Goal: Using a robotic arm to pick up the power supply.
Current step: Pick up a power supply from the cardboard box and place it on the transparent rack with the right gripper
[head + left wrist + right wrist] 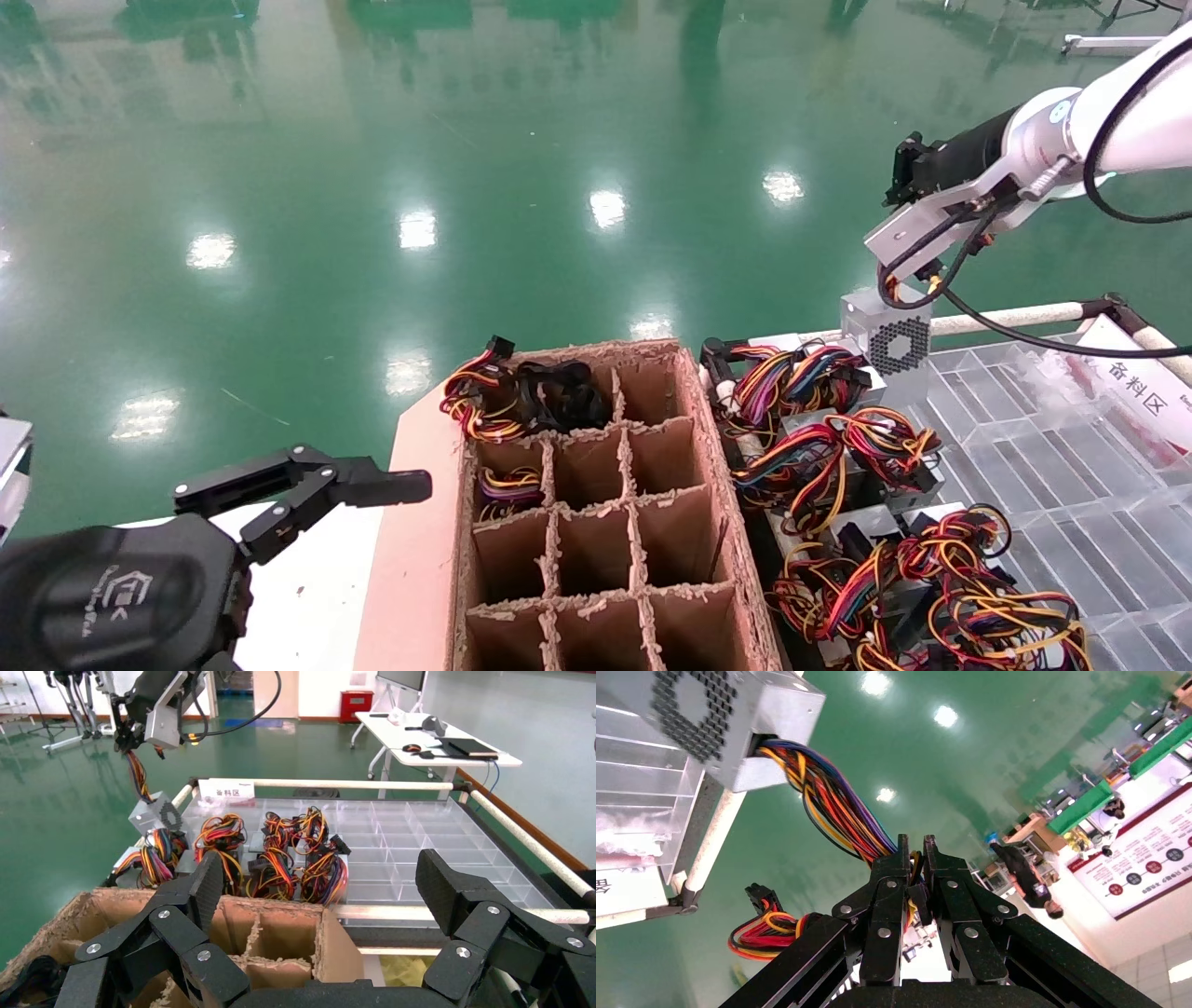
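Left gripper [303, 499] sits low at my left, beside the cardboard crate [596, 522], fingers spread, holding nothing; crate is a grid of cells, one far cell stuffed with black cable [557, 396] and coloured wires, another with a wire bundle [507, 486]; right of the crate I see a clear tray [1052, 466] with a pile of spare supplies [866, 522] and tangled wiring; white label [1150, 387] at the tray's far right edge; right arm [1071, 130] reaches in from upper right; right gripper [914, 881] is pressed together on the wires [828, 808] of the power supply [889, 337]; the box hangs by those wires at the tray's far edge, tilted, fan grille facing me; cannot tell if it touches the tray.
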`<state>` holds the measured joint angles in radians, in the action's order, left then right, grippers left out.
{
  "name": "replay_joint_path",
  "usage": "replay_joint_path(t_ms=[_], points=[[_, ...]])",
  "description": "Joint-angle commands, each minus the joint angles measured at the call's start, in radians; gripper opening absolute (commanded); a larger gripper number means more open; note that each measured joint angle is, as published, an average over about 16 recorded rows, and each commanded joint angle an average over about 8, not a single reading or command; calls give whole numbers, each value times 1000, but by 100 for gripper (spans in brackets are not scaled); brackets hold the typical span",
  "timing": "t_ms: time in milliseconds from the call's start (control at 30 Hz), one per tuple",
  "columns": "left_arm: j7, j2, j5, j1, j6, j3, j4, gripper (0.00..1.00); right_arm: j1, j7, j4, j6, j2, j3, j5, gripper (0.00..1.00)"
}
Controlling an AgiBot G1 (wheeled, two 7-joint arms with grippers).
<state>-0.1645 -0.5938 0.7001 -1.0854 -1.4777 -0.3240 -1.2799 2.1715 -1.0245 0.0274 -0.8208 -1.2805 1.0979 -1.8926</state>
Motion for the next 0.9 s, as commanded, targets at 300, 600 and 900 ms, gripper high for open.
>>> replay_joint_path(t_ms=[300,600,900], points=[[0,0,0,0,0,0,0,100,5,-33,-30,-32,60,-7,11,0],[0,0,0,0,0,-1,0,100,42,-55,-43,-98,128,1,-1,0],[0,0,-1,0,0,-1,0,100,50,-64,-34,-134,152,-4,5,0]])
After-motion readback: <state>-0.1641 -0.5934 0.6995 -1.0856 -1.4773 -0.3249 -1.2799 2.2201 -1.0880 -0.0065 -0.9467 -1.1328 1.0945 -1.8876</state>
